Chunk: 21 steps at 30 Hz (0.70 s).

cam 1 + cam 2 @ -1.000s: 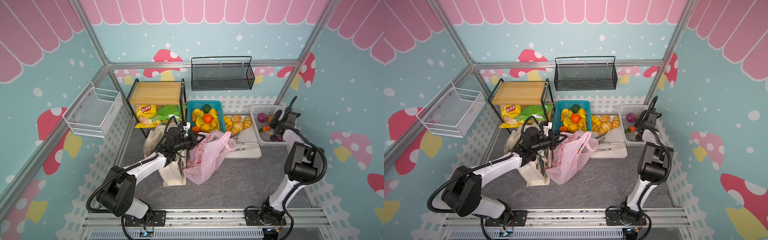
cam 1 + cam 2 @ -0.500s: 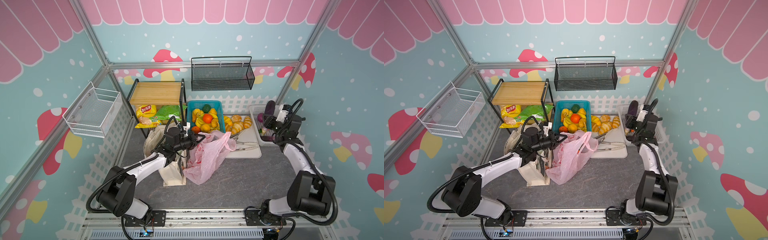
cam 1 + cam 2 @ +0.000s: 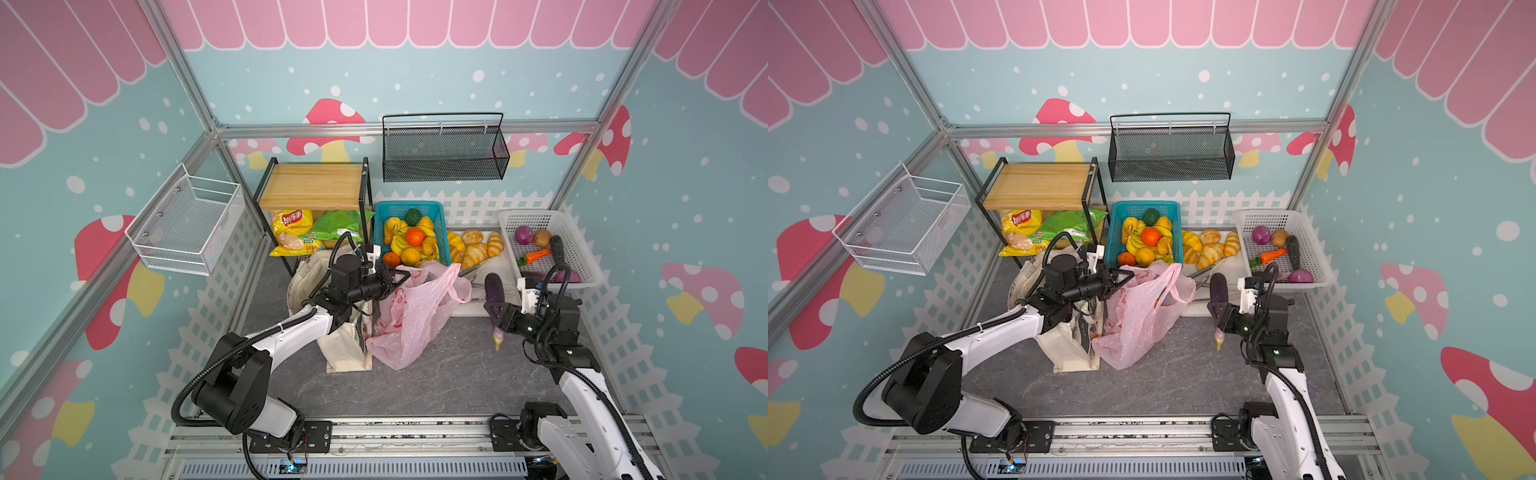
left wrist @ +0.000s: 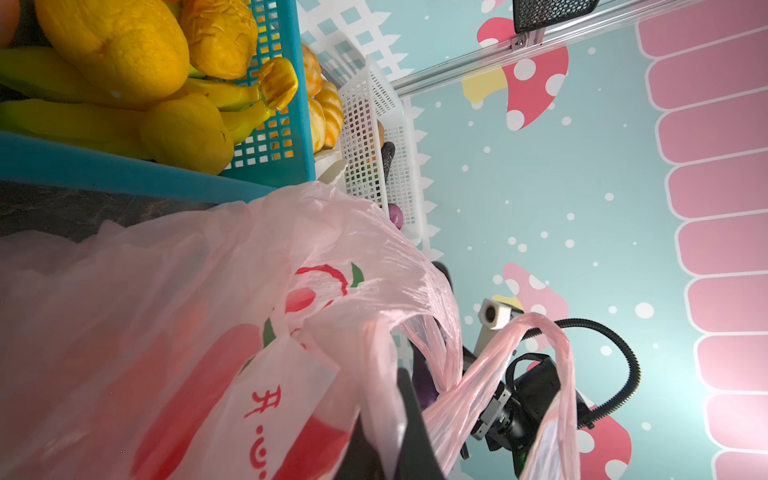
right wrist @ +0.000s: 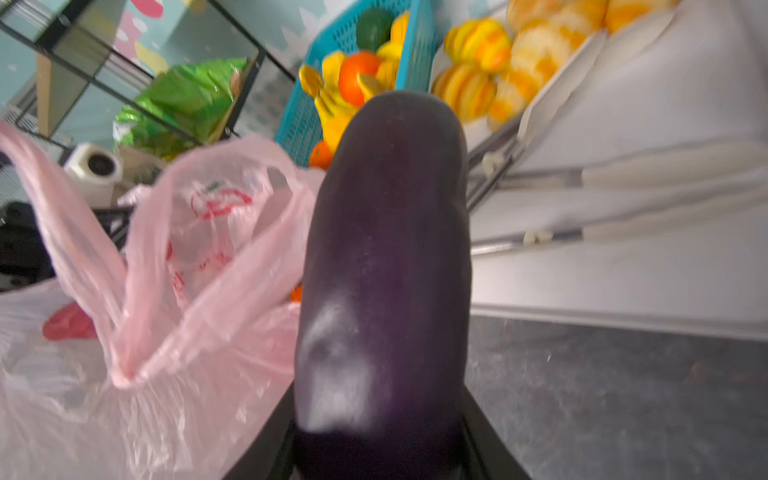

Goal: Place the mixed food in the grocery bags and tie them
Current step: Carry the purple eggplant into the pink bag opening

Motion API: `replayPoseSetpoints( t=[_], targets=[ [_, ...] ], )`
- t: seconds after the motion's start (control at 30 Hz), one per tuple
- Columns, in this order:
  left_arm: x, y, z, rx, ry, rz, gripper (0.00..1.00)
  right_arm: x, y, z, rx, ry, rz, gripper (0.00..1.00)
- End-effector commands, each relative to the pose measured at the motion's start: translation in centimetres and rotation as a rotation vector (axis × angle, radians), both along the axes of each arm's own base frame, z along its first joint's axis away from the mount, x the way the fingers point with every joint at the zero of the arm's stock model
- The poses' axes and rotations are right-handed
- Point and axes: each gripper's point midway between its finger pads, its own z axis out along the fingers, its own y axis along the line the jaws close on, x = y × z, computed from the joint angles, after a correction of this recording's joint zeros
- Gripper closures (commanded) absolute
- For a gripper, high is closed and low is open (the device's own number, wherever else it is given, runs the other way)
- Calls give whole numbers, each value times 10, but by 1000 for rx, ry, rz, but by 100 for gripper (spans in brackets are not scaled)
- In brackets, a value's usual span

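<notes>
The left end effector (image 3: pixel 398 277) is clenching on the rim of the pink plastic bag (image 3: pixel 411 320) at its handle loop, and the film is draping over one finger in the left wrist view. The bag is standing on the grey worktop (image 3: pixel 436 382), touching the cream canvas tote (image 3: pixel 345 349) on its left, just in front of the blue fruit basket (image 3: pixel 409 204). The right end effector (image 3: pixel 495 311) is grasping a purple eggplant (image 3: pixel 493 291) around its lower half, rounded end uppermost. The eggplant is hanging clear of the worktop, just right of the bag, at the front edge of the white bread tray (image 3: pixel 508 266).
</notes>
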Motion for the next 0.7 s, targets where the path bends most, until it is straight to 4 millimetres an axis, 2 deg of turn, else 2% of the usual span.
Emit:
replayPoseSetpoints(
  t=[0.0,0.13,0.23,0.33,0.47,0.67],
  targets=[
    [3,3,17,8,-50,12,100,-31,19,-31,58,133,73,79],
    [0,-2,22,0,-58,-17,100,-41,45,-44,73,153,183,79],
    [-2,-5,23,13,-64,-31,100,-39,70,-31,105,100,273,79],
    [-5,-8,22,23,-67,-45,100,-29,92,-8,126,14,340,79],
    [-8,-12,20,21,-65,-65,100,5,104,24,102,-135,332,79],
    [-15,-19,19,30,-68,-96,100,67,102,59,45,-300,190,79]
  ],
)
